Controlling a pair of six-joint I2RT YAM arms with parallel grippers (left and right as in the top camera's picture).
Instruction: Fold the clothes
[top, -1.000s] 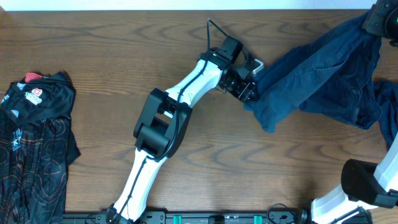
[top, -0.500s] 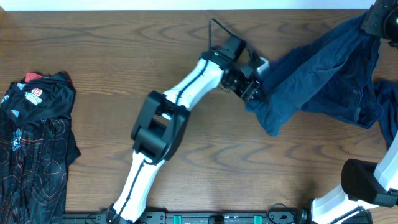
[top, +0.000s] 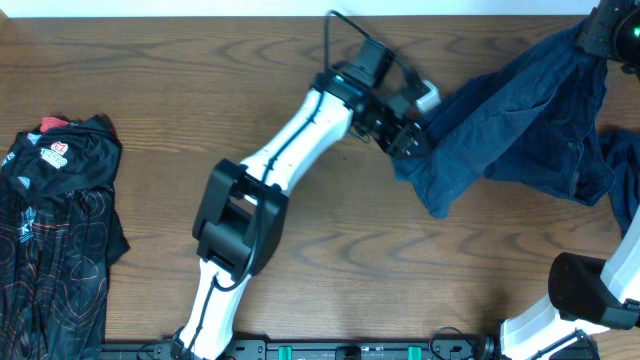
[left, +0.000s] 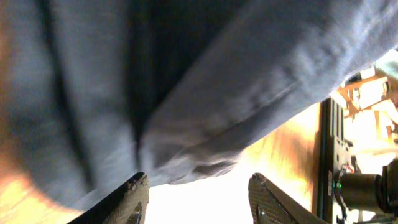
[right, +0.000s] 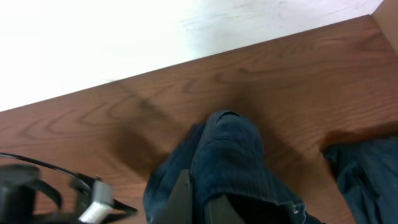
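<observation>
A blue denim garment (top: 520, 120) hangs stretched from the table's far right corner down to its middle. My right gripper (top: 604, 34) is shut on its raised top end; in the right wrist view the cloth (right: 230, 149) bunches between the closed fingers (right: 183, 193). My left gripper (top: 412, 138) is at the garment's low left edge, open. In the left wrist view the cloth (left: 217, 81) fills the frame just beyond the spread fingertips (left: 134, 196), with nothing between them. A black jersey (top: 50, 230) with red lines lies at the far left.
More blue cloth (top: 625, 180) lies along the right edge of the table. The left arm (top: 300, 140) runs diagonally from the front edge up to the garment. The wooden table (top: 330, 260) ends at a white strip along the back.
My left gripper has moved a little to the right and back, closer against the denim's edge, and its elbow has swung left. The right gripper still holds the cloth up in the same place.
</observation>
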